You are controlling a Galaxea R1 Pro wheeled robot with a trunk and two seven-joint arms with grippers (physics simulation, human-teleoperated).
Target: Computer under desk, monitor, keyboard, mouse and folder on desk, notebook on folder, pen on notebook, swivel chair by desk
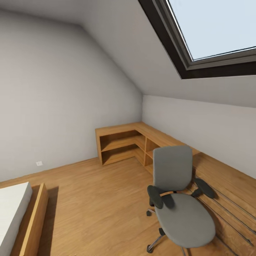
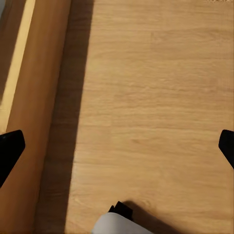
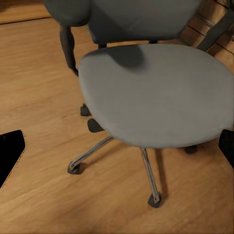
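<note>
- Our right gripper [image 3: 117,144] hung with its two black fingertips [image 3: 10,153] spread wide at the edges of its wrist view, released and grasping nothing.
- Directly beyond those fingers stood the grey fabric swivel chair [image 3: 153,92] with black armrests and a chrome star base on casters, its seat bare.
- From the head view, that chair [image 1: 177,199] sat on the light wood floor [image 1: 96,199], just beside a long low wooden unit [image 1: 227,188] along the wall and near a wooden L-shaped corner shelf [image 1: 124,144].
- Our left gripper [image 2: 117,146] was likewise released, its dark fingertips [image 2: 9,148] far apart above bare wood flooring.
- Beside that gripper ran the light wooden bed frame [image 2: 29,122]; the head view showed its white mattress [image 1: 10,209].
- A dark-framed skylight window [image 1: 213,35] sat in the sloped ceiling.
</note>
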